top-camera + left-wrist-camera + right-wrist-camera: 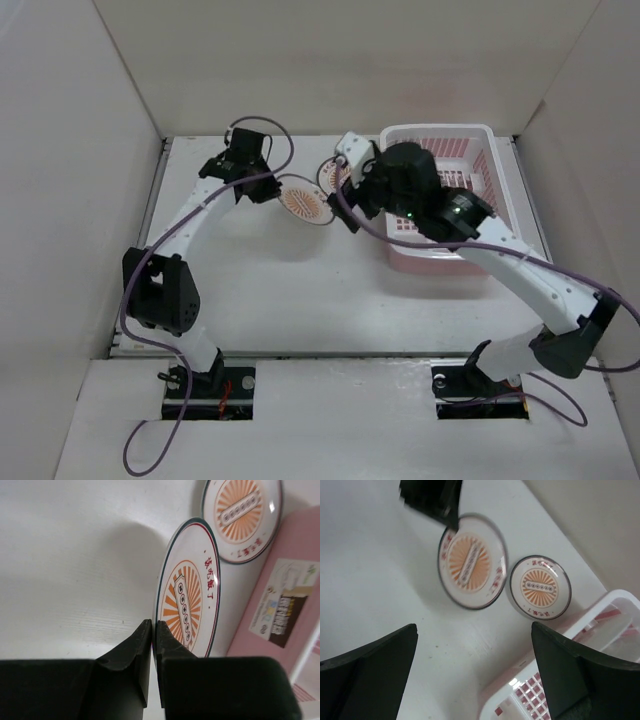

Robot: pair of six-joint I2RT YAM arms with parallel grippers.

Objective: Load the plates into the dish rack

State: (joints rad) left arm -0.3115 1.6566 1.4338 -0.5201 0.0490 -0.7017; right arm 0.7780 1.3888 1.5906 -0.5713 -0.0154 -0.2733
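**Left jaws pinching a sunburst plate, rack lying off to their right**

The left jaws are closing almost fully on the rim of a small round white plate with an orange sunburst centre (192,595). They are holding it up on edge, its printed face turned towards the pink rectangular plastic dish rack with the white rim (450,130). Whether its lower edge is touching the white bench (300,290) is hard to say from these views.

A second white sunburst plate (540,587) is lying flat on the bench just beside the rack's near corner, between the held plate and the rack.

The right jaws are standing wide open and gripping nothing, hovering above the bench near the rack's left edge.

The rack is lying to the right of the left jaws, so the held plate is probably about to be handed over to the right jaws. The right arm (520,265) is the nearer to the rack and is covering much of it. The slots cannot be seen, so their line cannot be compared with the plate's
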